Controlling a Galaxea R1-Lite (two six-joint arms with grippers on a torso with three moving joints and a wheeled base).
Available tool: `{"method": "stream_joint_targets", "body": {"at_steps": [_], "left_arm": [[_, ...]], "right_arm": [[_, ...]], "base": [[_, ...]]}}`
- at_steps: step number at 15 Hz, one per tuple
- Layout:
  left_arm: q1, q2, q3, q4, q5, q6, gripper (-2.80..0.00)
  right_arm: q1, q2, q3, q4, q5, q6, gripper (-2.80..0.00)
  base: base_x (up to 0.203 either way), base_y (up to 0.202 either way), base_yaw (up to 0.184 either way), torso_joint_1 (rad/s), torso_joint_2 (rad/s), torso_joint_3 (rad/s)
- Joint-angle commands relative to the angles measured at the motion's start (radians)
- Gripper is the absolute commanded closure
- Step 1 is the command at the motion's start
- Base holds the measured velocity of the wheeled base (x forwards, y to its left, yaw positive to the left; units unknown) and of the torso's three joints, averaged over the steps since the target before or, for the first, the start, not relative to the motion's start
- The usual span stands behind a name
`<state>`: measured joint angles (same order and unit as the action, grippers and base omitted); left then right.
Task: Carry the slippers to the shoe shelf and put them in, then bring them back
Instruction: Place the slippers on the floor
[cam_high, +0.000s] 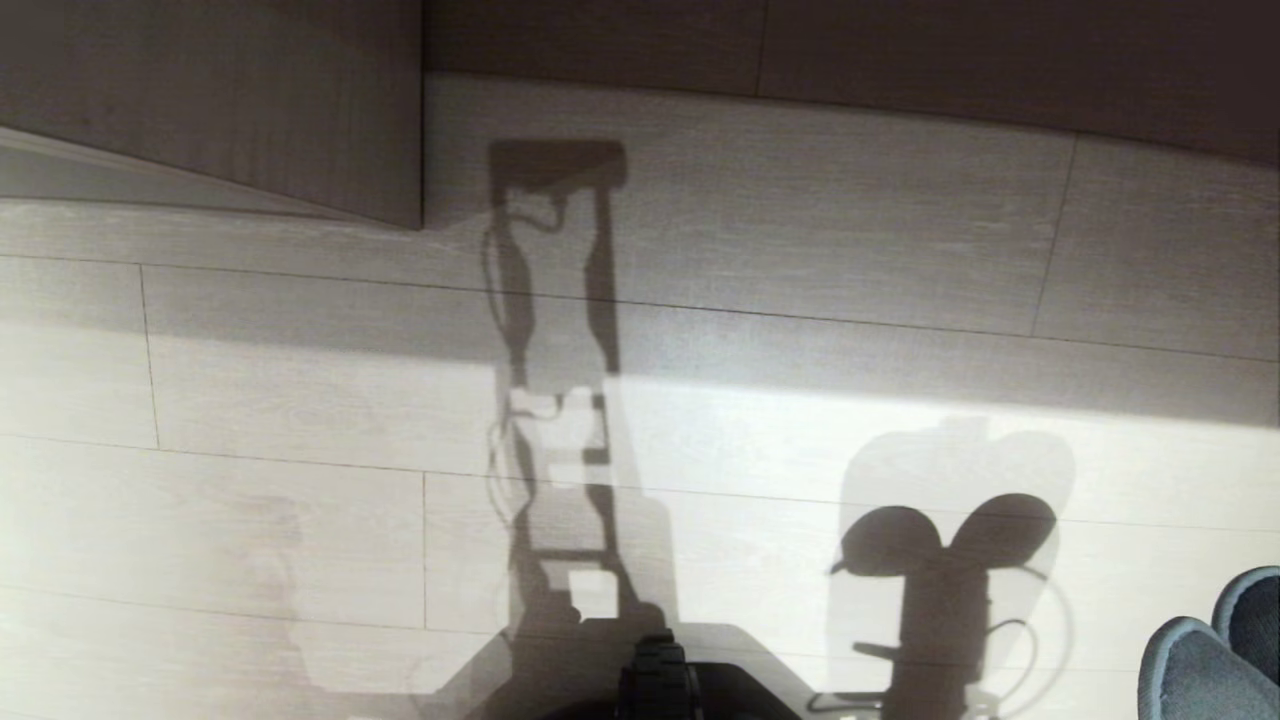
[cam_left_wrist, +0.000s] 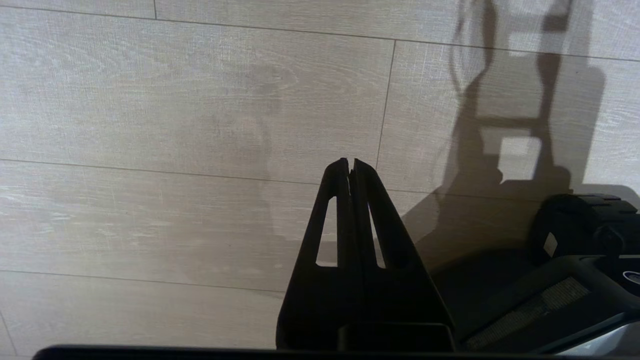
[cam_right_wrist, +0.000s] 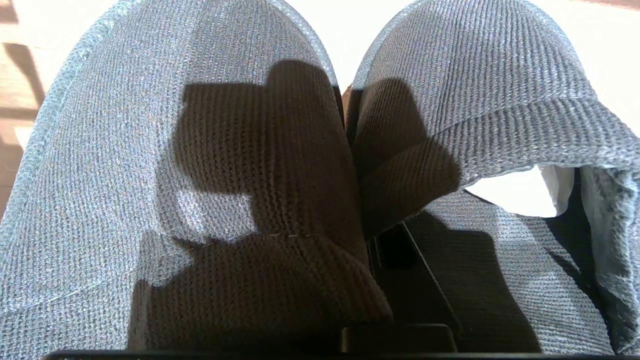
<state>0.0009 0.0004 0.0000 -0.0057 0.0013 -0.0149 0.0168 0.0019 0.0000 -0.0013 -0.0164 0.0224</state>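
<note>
The slippers (cam_right_wrist: 210, 165) fill nearly the whole right wrist view: two grey knitted uppers side by side, their inner edges pressed together, with a strap band folded across each. Between them only a dark sliver of the right gripper (cam_right_wrist: 395, 260) shows. Its tips are buried in the fabric, so the clamp itself is hidden, but the jaws appear to be closed tight on the slippers' inner edges. A white scrap (cam_right_wrist: 520, 192) shows inside the opening of one slipper; what it is cannot be made out.

In the head view the slippers (cam_high: 1215, 650) are cut off at the lower right corner, with only two rounded grey ends showing above the pale plank floor (cam_high: 250, 520). Their shadow, with that of the arm, falls on the floor just to their left. Well away from the slippers, at the upper left, stands a wood-grain panel (cam_high: 250, 100); whether it belongs to the shoe shelf cannot be told.

The left gripper (cam_left_wrist: 351, 167) hangs over bare floor, its two black fingers pressed together at the tips, holding nothing. Beside it, part of the robot's dark base (cam_left_wrist: 575, 260) is cut off by the frame edge.
</note>
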Motion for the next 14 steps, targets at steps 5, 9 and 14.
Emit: {"method": "stream_joint_targets", "body": {"at_steps": [5, 9, 14], "left_arm": [[-0.001, 0.0, 0.0, -0.002, 0.0, 0.0, 0.0], [-0.001, 0.0, 0.0, -0.002, 0.0, 0.001, 0.0], [0.001, -0.002, 0.0, -0.002, 0.0, 0.001, 0.0]], "right_arm": [[0.001, 0.089, -0.133, -0.041, 0.063, -0.008, 0.0], [0.002, 0.376, -0.253, -0.207, 0.082, -0.009, 0.0], [0.001, 1.078, -0.444, -0.707, 0.056, -0.042, 0.0]], "base": [[0.0, 0.0, 0.0, 0.0, 0.0, 0.0], [0.0, 0.0, 0.0, 0.0, 0.0, 0.0], [0.0, 0.0, 0.0, 0.0, 0.0, 0.0]]}}
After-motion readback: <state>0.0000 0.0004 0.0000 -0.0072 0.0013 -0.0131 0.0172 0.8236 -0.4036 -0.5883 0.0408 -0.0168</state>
